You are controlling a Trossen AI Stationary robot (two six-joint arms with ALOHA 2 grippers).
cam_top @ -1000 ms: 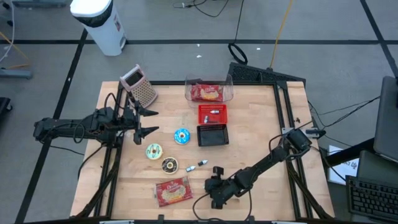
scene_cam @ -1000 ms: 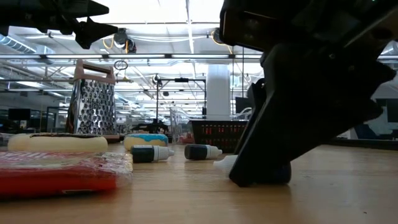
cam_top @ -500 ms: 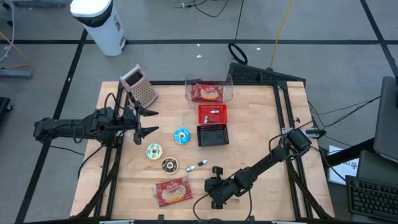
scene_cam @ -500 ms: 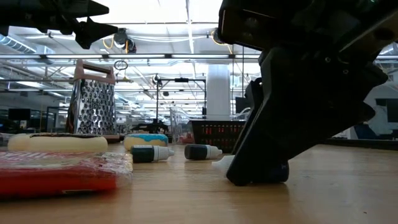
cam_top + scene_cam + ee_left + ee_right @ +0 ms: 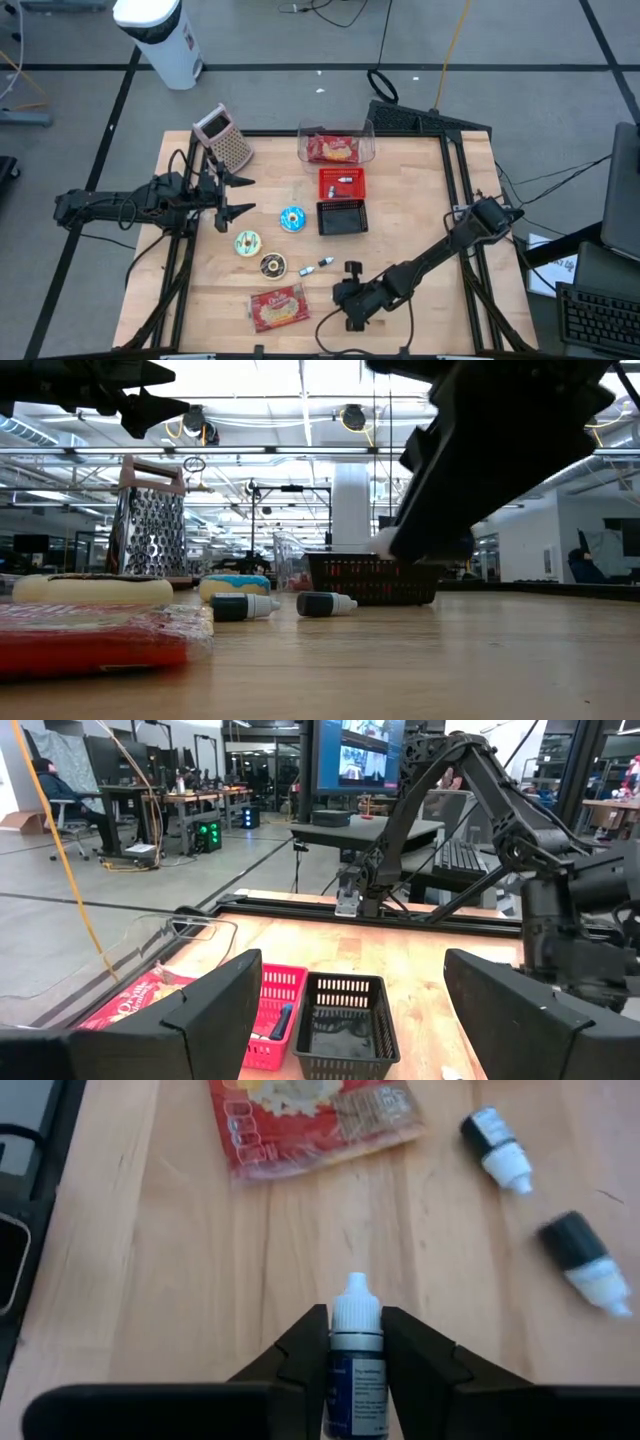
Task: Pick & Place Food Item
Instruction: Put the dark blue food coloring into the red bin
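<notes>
My right gripper hangs over the table's near middle, shut on a small dark-blue dropper bottle with a white cap. Two more dropper bottles lie on their sides on the wood just beyond it. To its left a red snack packet lies flat on the table. Three donuts rest left of centre. My left gripper waits open, level, above the table's left side. My right gripper pinches the bottle's dark body between its two fingers, one on each side, just behind the white cap. The fingers slant down from the table's right and lie along the bottle, whose cap sticks out past the fingertips. The bottle is clear of the table.
A red basket holding a bottle and a black basket stand mid-table. Behind them is a clear tub with a red packet. A metal grater stands at the far left.
My right gripper has risen from the tabletop and tipped a little, carrying the dropper bottle with it. The bottle, which touched the wood a second ago, now hangs clear above it.
</notes>
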